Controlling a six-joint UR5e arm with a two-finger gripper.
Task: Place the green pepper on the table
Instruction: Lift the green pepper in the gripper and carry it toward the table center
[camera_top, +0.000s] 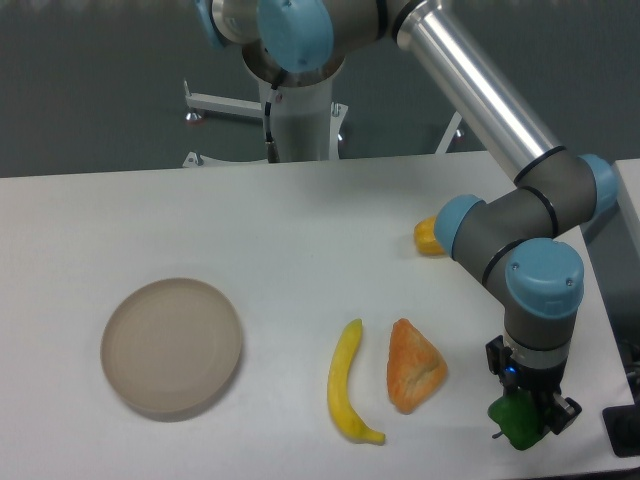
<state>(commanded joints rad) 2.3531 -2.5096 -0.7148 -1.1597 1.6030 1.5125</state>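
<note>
The green pepper (515, 424) is small, glossy and dark green. It sits between the fingers of my gripper (527, 418) at the front right of the white table (300, 230), well above the surface. The gripper points down at a slight tilt and its jaws are closed around the pepper. The gripper body hides the pepper's top.
A round beige plate (172, 346) lies at the front left. A yellow banana (349, 381) and an orange slice-shaped piece (413, 365) lie left of the gripper. A yellow pepper (429, 238) sits partly hidden behind the arm's elbow. The table's right edge is close to the gripper.
</note>
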